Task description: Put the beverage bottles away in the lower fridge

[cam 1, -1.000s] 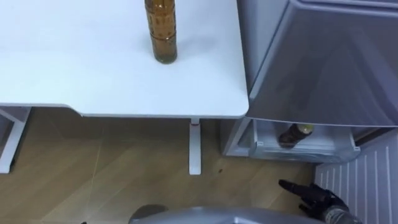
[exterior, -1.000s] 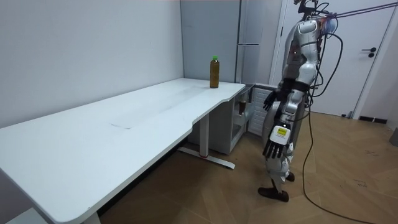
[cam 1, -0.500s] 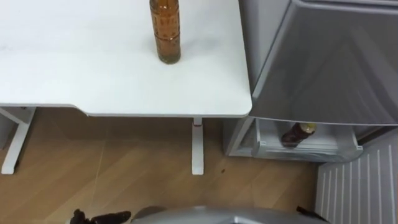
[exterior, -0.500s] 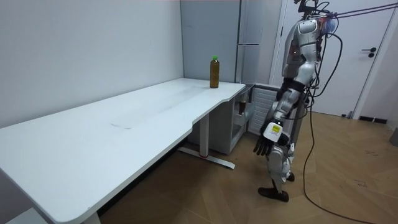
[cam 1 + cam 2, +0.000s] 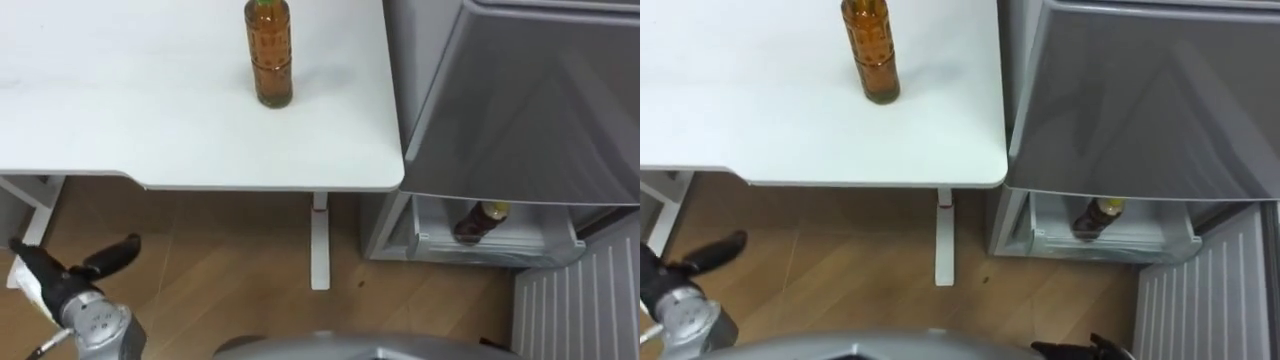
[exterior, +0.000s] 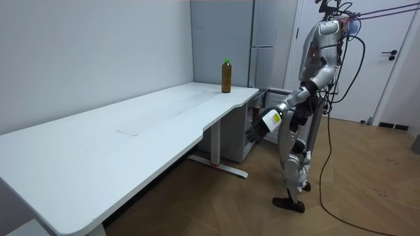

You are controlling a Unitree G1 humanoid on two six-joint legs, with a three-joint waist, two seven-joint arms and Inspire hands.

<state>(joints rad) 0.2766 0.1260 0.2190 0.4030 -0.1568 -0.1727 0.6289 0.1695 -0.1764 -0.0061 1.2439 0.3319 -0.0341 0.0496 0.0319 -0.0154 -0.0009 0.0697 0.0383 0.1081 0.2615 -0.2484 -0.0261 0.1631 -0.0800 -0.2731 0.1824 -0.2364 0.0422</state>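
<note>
The robot stands on the wooden floor at the corner of the white table [image 5: 150, 120], just in front of the grey fridge [image 5: 520, 100]. Its left hand [image 5: 60, 278] is lifted forward below the table edge. The fingers are straight and the thumb points away from them, so the hand is spread wide and carries nothing. Of the right hand [image 5: 1080, 350] I see some dark fingers low beside the body, and I cannot tell if they are spread or curled.

One brown bottle [image 5: 270, 55] with a green cap stands upright on the table, near the end beside the fridge and well apart from both hands. The lower door [image 5: 590, 300] of the fridge is open. Inside the lower compartment [image 5: 500, 240] a second bottle [image 5: 480, 220] stands in a pale drawer.
</note>
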